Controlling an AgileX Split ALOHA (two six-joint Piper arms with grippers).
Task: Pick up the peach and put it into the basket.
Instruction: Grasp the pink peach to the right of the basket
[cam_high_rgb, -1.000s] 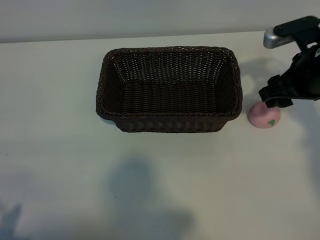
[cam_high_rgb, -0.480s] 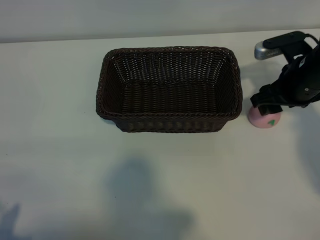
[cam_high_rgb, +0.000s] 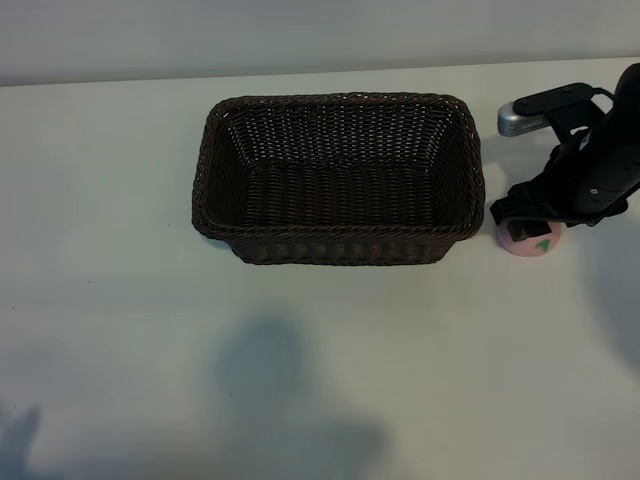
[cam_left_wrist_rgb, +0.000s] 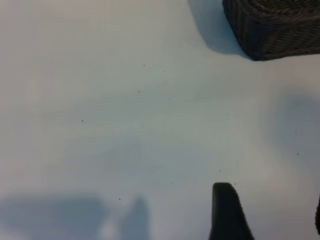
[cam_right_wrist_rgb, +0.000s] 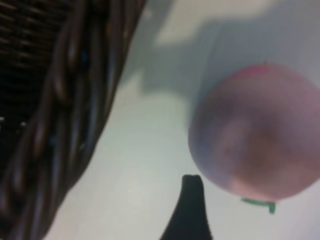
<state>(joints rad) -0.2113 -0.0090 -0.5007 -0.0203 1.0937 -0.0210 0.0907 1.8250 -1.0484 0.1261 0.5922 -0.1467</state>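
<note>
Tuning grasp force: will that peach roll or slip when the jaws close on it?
Probably apt to roll: the peach looks round and sits free on the smooth table, beside the basket but apart from it. Its skin looks smooth, so it may slip. The right end effector is open over it, so an off-centre close could nudge it away.

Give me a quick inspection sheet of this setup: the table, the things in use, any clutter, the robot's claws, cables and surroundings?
Surface: pale table, bare apart from shadows.
Job's things: peach sits on the table just right of the basket, apart from it; the basket has nothing inside.
Clutter: nothing seen.
Grippers: right gripper open, right above the peach, one fingertip beside it, no grip yet. Left gripper out of the exterior view; its own camera shows one fingertip over bare table, open and holding nothing.
Cables: a short black one loops from the right gripper's camera to its arm.
Surroundings: plain light wall behind the table.
</note>
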